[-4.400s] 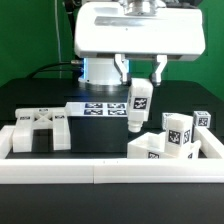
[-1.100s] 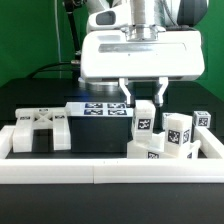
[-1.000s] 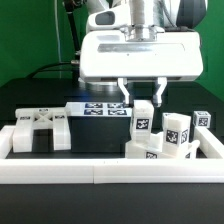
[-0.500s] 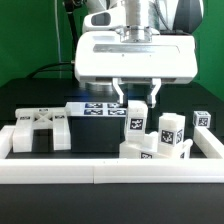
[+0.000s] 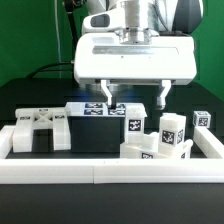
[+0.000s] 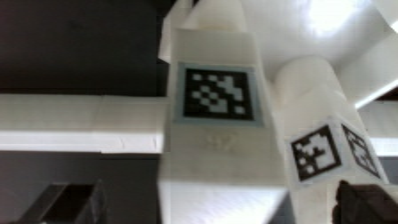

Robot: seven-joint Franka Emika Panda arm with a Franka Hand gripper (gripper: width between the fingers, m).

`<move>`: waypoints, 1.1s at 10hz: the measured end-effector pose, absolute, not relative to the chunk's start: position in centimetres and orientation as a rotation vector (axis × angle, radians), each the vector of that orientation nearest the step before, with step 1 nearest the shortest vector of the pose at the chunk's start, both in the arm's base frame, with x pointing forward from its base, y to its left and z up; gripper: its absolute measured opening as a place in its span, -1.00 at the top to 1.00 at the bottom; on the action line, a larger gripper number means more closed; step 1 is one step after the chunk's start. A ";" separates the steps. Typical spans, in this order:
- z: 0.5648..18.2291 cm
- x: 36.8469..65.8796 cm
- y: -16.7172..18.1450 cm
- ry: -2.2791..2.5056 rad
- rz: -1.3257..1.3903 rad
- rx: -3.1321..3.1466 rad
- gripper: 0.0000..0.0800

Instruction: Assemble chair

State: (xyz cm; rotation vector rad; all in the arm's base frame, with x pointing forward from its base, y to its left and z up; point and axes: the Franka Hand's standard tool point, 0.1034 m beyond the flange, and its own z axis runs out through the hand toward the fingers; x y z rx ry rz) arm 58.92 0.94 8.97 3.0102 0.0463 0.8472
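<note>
1. Nearest, a long white rail (image 5: 100, 172) runs across the black table (image 5: 95, 138).
2. Just behind it, at the exterior view's left, lies a cross-braced chair part (image 5: 35, 130). At the right, tagged chair blocks (image 5: 145, 153) crowd together, with a small cube (image 5: 203, 118) at the far right.
3. In that cluster a bar (image 5: 133, 125) stands upright, its tag facing front. The wrist view shows it close beside a second tagged bar (image 6: 329, 150).
4. Above the upright bar hangs the gripper (image 5: 134, 96), its fingers (image 5: 105, 94) spread wide, one to each side, holding nothing.
5. Farther back lies the marker board (image 5: 95, 108).
</note>
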 end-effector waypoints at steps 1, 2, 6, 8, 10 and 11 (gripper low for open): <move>9.0 59.0 0.6 0.038 0.843 3.011 -0.61; 9.1 59.0 0.5 0.035 0.843 3.010 -0.62; 10.6 59.2 0.3 0.032 0.826 3.025 -0.62; 10.6 59.1 0.4 0.030 0.787 3.047 -0.62; 10.2 58.9 0.8 0.037 0.713 3.084 -0.62; 9.9 59.0 1.1 0.040 0.597 3.137 -0.62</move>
